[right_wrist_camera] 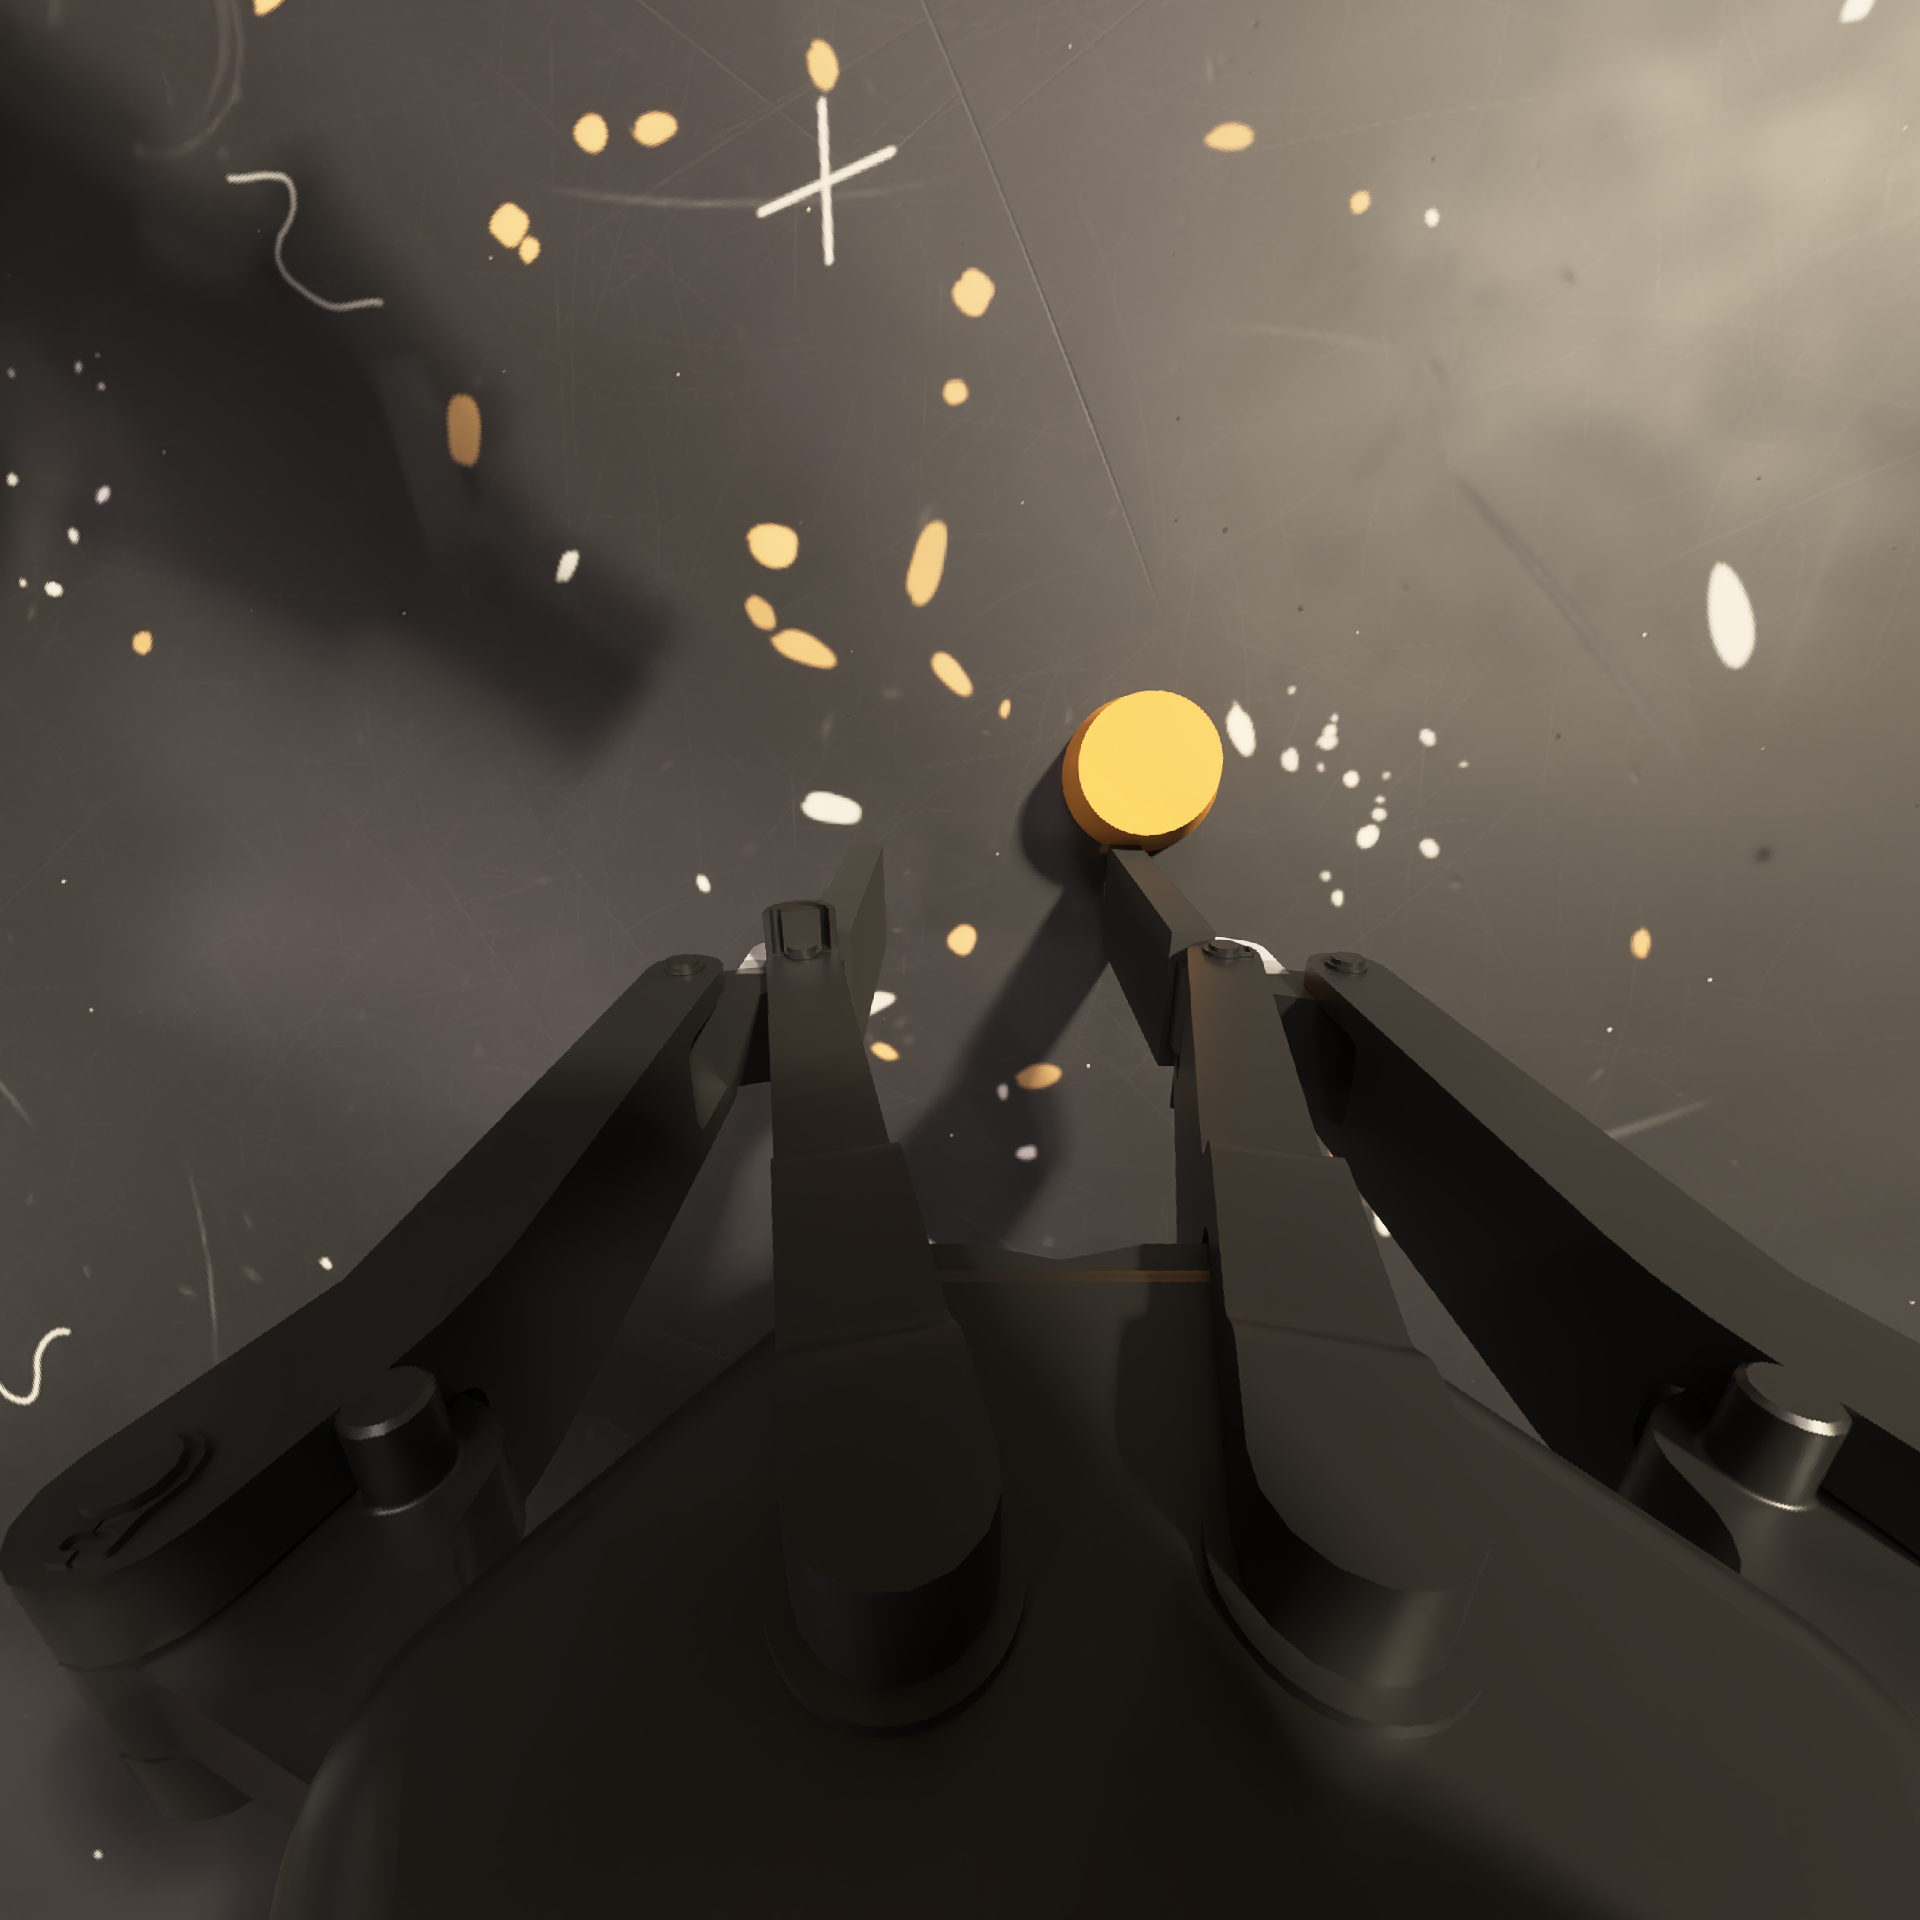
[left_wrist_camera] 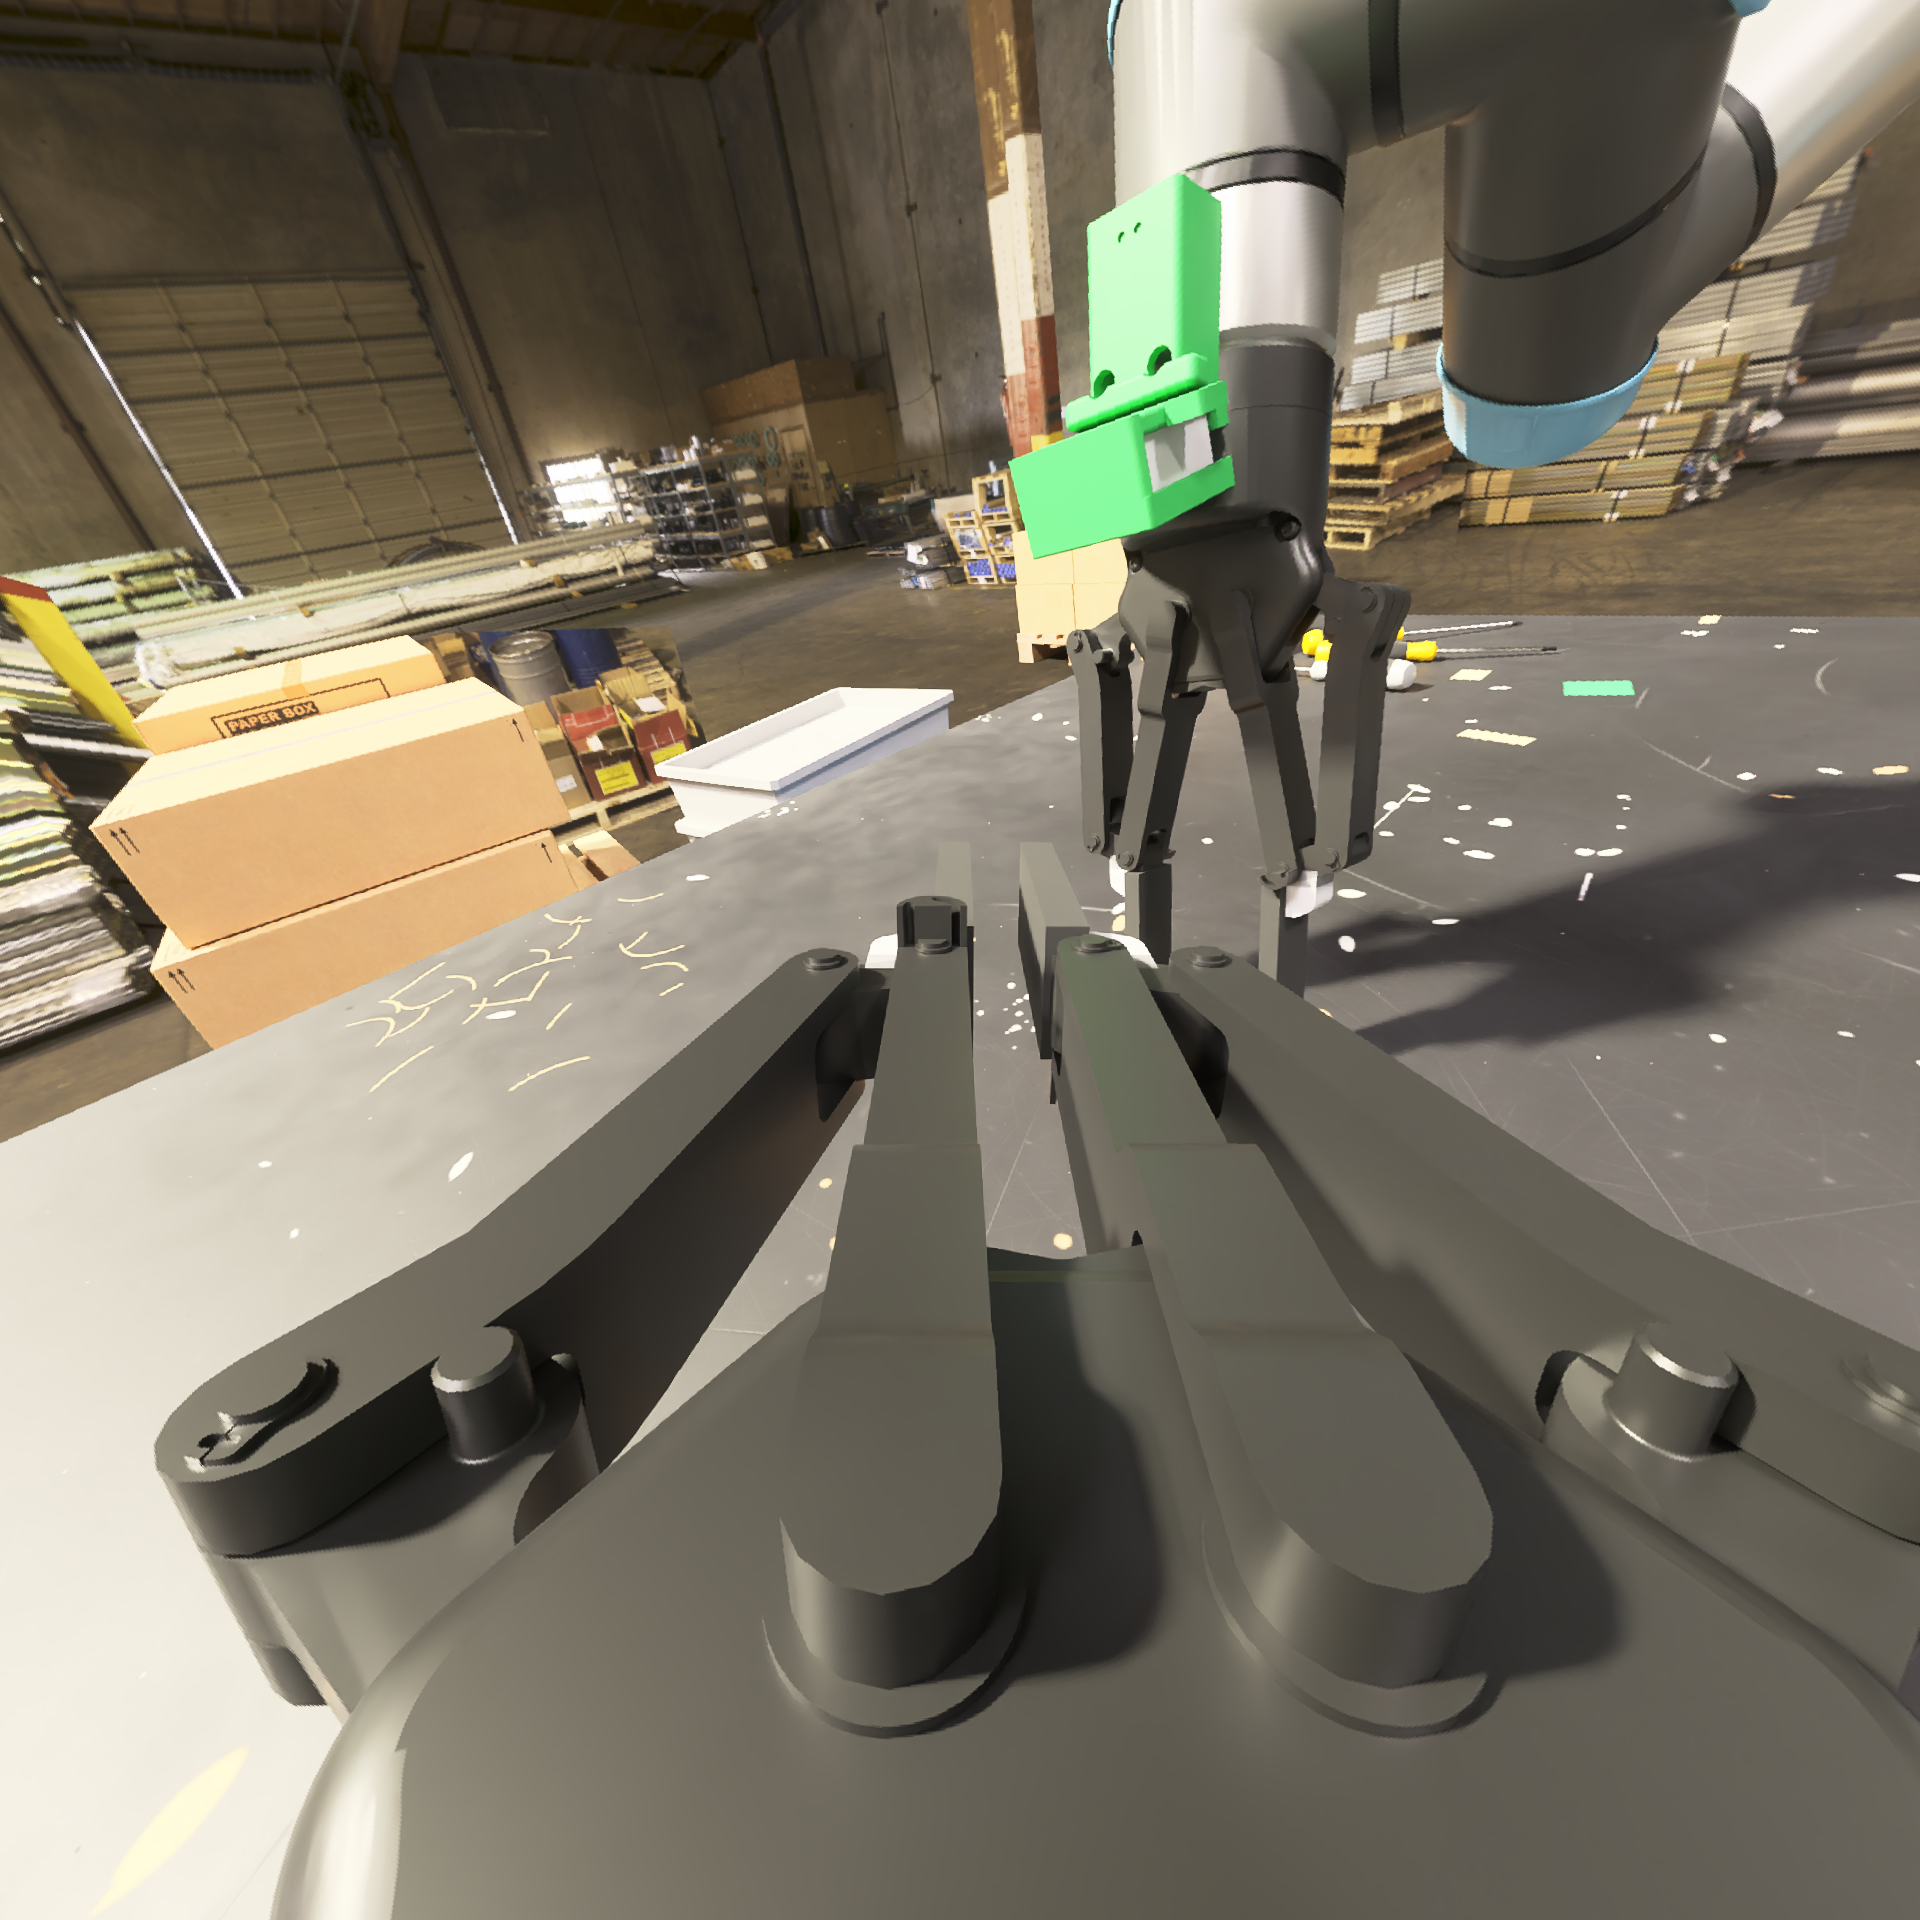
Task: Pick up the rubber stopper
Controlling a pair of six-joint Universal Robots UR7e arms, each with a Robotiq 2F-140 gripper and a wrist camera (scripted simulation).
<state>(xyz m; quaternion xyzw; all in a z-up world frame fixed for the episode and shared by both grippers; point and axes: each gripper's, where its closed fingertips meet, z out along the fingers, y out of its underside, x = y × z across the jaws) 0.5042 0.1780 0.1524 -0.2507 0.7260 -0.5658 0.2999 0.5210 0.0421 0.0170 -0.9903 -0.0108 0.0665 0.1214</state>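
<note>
The rubber stopper (right_wrist_camera: 1143, 764) is a round yellow-orange plug standing on the dark speckled table (right_wrist_camera: 1455, 416). My right gripper (right_wrist_camera: 992, 862) points down at the table and is open and empty. The stopper lies just beyond its right fingertip (right_wrist_camera: 1132, 883), to the right of the gap, not between the fingers. In the left wrist view the right gripper (left_wrist_camera: 1216, 945) hangs upright over the table with its fingers spread; I cannot make out the stopper there. My left gripper (left_wrist_camera: 992, 873) sits low over the table, its fingers close together and holding nothing.
A white tray (left_wrist_camera: 810, 738) stands at the table's far left edge. Stacked cardboard boxes (left_wrist_camera: 332, 800) stand beyond the table on the left. Yellow-handled tools (left_wrist_camera: 1403, 655) and a green patch (left_wrist_camera: 1598, 688) lie at the far side. The right arm (left_wrist_camera: 1558, 208) looms overhead.
</note>
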